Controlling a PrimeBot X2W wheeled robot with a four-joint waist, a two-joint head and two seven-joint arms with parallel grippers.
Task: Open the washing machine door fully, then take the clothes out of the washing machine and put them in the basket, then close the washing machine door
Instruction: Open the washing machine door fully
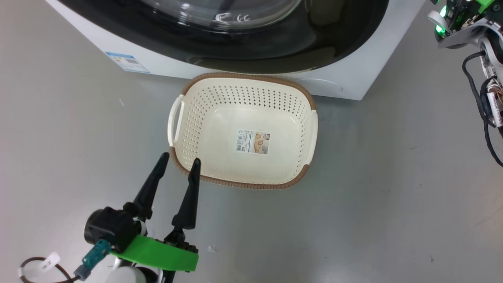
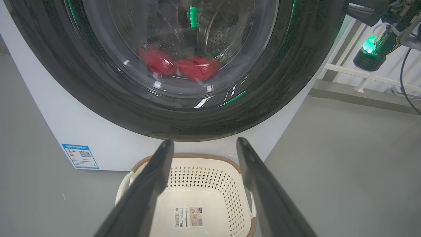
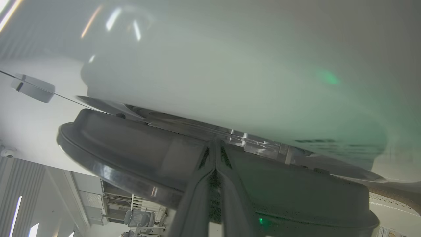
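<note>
The washing machine (image 1: 346, 74) stands at the top of the head view. Its door (image 1: 314, 43) has a glossy black rim and lies against the white front. Behind the door glass (image 2: 177, 39), red clothes (image 2: 197, 69) rest in the drum. The cream basket (image 1: 302, 118) sits on the floor just in front, holding nothing but its sticker. My left gripper (image 1: 180, 158) is open, its tips over the basket's near left corner. My right gripper (image 3: 215, 146) is shut, its tips at the seam between the door's rim (image 3: 131, 148) and the white front (image 3: 230, 82).
Grey floor spreads to the left, right and front of the basket. A blue label (image 1: 126, 62) marks the machine's lower left front. My right arm's wrist with a green light (image 1: 459, 23) hangs at the machine's right side, cables trailing below. White railings (image 2: 361, 75) stand beyond.
</note>
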